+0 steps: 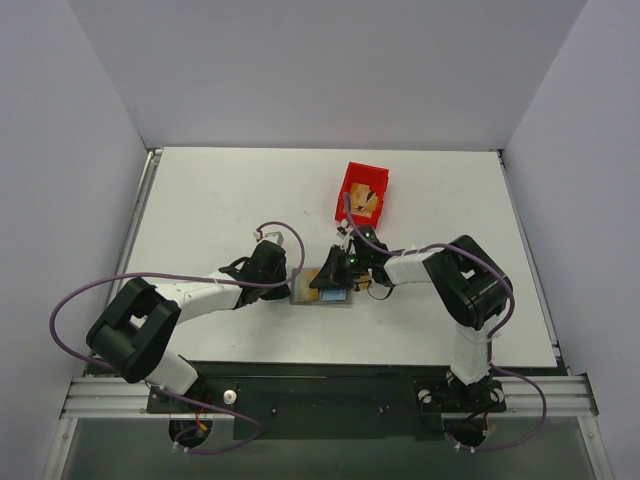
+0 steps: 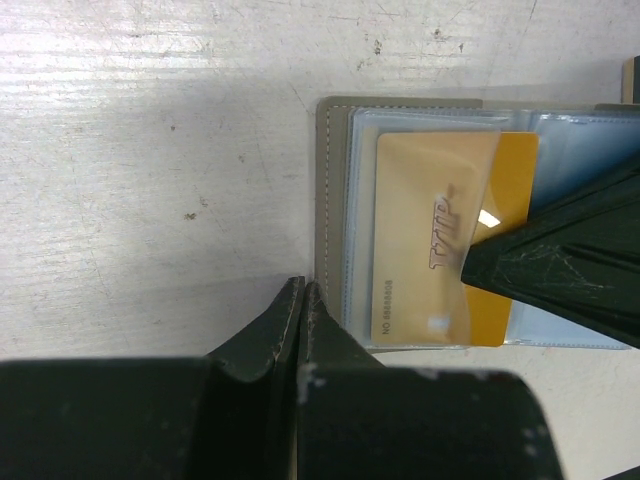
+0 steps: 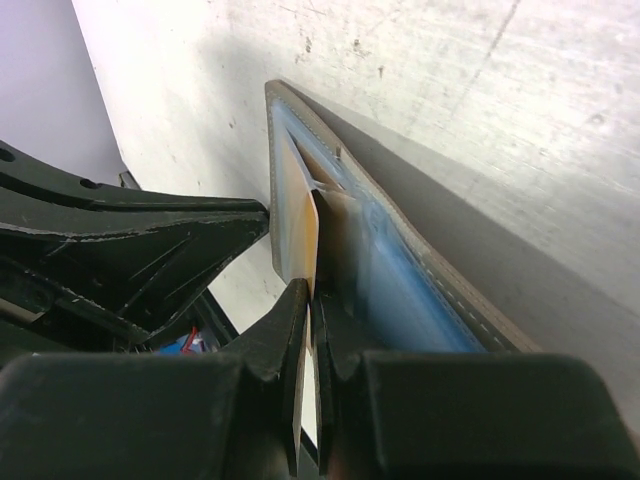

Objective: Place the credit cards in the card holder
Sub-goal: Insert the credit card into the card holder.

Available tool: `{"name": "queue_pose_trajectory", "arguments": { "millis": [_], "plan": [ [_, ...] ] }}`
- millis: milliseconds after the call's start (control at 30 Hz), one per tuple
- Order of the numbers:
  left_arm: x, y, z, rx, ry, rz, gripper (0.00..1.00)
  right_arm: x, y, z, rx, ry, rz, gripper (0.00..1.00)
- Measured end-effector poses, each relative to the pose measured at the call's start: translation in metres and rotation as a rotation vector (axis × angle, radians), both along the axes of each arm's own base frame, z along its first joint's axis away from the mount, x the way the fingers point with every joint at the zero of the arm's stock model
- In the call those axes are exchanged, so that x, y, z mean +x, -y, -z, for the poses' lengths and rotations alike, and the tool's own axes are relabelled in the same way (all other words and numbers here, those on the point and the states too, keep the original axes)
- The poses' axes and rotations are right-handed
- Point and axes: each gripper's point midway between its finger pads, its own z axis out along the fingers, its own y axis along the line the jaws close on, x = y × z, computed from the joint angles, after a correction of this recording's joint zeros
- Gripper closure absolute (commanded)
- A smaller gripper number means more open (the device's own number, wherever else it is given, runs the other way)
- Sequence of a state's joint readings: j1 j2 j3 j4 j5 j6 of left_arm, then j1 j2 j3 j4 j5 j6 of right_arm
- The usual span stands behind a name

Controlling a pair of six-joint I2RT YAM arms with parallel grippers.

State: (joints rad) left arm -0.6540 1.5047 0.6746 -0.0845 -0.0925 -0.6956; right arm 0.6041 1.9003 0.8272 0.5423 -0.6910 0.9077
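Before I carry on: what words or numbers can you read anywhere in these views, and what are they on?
"NO" followed by a row of digits too blurred to read: printed along one edge of the credit card, which sits partly inside the card holder.
Raised lettering mid-card: sideways and partly hidden, not readable.
Nothing else is legible in any view.

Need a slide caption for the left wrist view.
Right fingers hold a gold card partway inside the open card holder; shut left fingers sit at its corner.
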Motion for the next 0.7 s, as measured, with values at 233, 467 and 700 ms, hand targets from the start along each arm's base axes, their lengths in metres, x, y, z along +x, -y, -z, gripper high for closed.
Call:
{"name": "queue_pose_trajectory", "arguments": {
  "millis": [233, 467, 700],
  "plan": [
    [0.000, 0.000, 0.000, -0.001, 0.000, 0.000, 1.00, 0.001, 0.000, 0.003, -0.029, 0.007, -0.022, 0.80],
    [-0.001, 0.003, 0.000, -0.019, -0.004, 0.009, 1.00, -0.005, 0.014, -0.003, -0.164, 0.044, -0.049, 0.66],
    [-0.002, 0.005, 0.000, -0.029, -0.005, 0.012, 1.00, -0.003, 0.034, -0.015, -0.305, 0.091, -0.068, 0.65]
  ]
}}
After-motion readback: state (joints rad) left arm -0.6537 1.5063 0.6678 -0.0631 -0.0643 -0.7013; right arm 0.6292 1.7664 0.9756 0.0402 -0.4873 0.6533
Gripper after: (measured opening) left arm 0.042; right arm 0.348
